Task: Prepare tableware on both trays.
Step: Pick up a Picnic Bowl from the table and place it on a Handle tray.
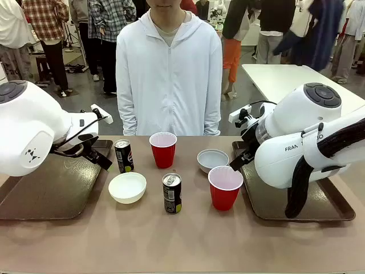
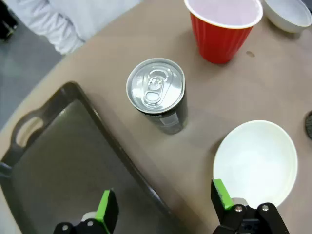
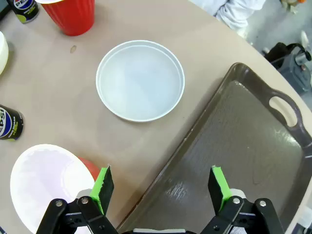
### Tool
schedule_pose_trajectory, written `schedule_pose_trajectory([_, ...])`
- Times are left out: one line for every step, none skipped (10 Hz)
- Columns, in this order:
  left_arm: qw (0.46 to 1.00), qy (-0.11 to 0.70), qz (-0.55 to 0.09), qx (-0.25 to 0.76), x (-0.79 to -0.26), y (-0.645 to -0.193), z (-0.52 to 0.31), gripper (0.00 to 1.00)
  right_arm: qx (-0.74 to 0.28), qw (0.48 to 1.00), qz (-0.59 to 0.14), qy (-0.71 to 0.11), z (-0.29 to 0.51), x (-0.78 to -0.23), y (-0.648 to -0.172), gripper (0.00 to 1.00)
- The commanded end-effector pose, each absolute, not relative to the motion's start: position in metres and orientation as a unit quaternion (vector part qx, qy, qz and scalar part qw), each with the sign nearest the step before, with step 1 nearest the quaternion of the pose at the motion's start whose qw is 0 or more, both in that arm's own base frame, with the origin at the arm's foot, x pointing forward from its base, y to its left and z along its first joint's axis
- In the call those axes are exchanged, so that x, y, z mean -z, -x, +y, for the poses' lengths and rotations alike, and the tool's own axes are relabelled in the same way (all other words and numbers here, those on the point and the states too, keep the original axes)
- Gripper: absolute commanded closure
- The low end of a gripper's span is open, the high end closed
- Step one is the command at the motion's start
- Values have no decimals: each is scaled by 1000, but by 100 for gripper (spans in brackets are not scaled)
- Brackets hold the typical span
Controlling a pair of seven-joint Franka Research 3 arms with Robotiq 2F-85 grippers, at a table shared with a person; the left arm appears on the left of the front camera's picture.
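Red cups (image 1: 163, 149), bowls (image 1: 127, 187), cans (image 1: 171, 193) between trays (image 1: 51, 188)

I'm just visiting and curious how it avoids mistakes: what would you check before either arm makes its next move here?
1. Both tools open, holding nothing: ok, left tool and right tool.
2. Trays free to take things: ok, left tray and right tray are bare where they show.
3. Tableware upright on the table: ok, far cup, near cup, left bowl, right bowl, far can, near can.
4. Person clear of the tabletop: ok, arms at sides.
5. Cans full or empty: cannot tell.
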State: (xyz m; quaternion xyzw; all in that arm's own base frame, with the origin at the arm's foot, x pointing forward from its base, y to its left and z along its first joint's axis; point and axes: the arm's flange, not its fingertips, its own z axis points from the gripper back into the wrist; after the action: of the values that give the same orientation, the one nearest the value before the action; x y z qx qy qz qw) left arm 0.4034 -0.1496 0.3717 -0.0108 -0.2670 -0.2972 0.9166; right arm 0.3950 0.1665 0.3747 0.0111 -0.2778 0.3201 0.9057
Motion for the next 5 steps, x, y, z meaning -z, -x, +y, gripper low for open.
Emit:
schedule_pose_trajectory([917,11,-267,297,-372,-403,-150,0,-320,906,-278,-11,167,-375,-395,0])
schedule_pose_trajectory([917,11,-267,297,-372,-403,-150,0,-320,906,-278,-11,167,-375,-395,0])
schedule_pose_trajectory([917,11,-267,297,-372,-403,-150,0,-320,906,-278,-11,167,-375,-395,0])
schedule_pose_trajectory([917,11,-267,297,-372,-403,-150,0,-320,906,-278,-11,167,-375,-395,0])
schedule_pose_trajectory([917,11,-267,297,-372,-403,-150,0,-320,906,-278,-11,167,-375,-395,0])
